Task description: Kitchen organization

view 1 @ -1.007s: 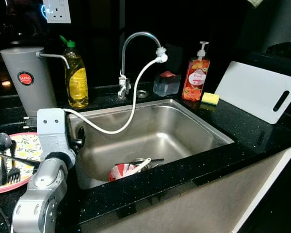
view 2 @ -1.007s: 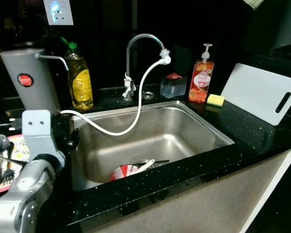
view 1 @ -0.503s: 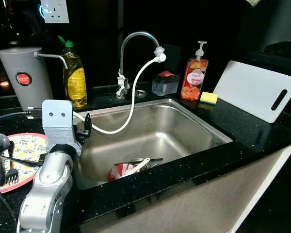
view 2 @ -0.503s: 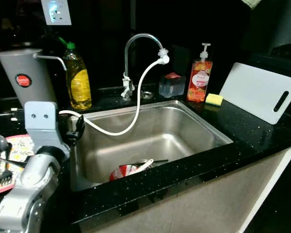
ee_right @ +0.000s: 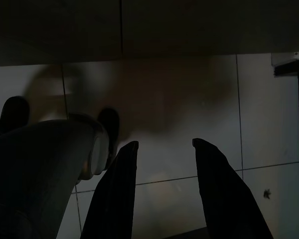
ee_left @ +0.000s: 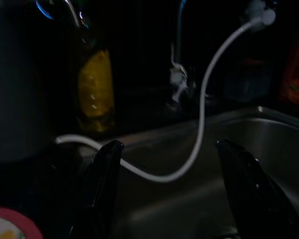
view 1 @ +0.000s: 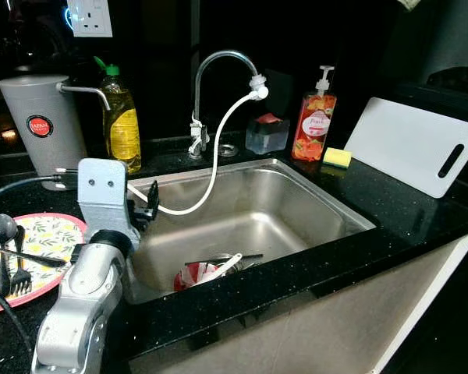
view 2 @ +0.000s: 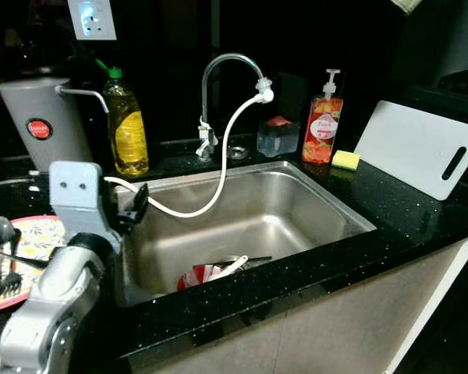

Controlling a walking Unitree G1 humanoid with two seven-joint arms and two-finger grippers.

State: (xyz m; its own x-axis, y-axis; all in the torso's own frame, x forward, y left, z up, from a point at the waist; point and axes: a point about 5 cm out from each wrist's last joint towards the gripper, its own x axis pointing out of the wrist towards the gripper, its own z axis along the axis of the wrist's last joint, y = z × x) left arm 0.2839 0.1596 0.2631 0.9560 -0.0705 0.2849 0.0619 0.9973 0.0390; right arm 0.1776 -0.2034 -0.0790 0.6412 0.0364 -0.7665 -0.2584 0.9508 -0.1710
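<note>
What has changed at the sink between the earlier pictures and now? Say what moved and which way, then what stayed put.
The left gripper has moved slightly up and toward the sink, staying at the basin's left rim near the white hose. Its fingers are open and empty. Nothing was grasped or released. The dishes in the sink, bottles and cutting board stayed in place.

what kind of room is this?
Most likely a home kitchen: a steel sink with a gooseneck tap set in a black counter, dish soap bottle, and a white cutting board.

plate cut by frame edge — sink dishes indistinct
</note>
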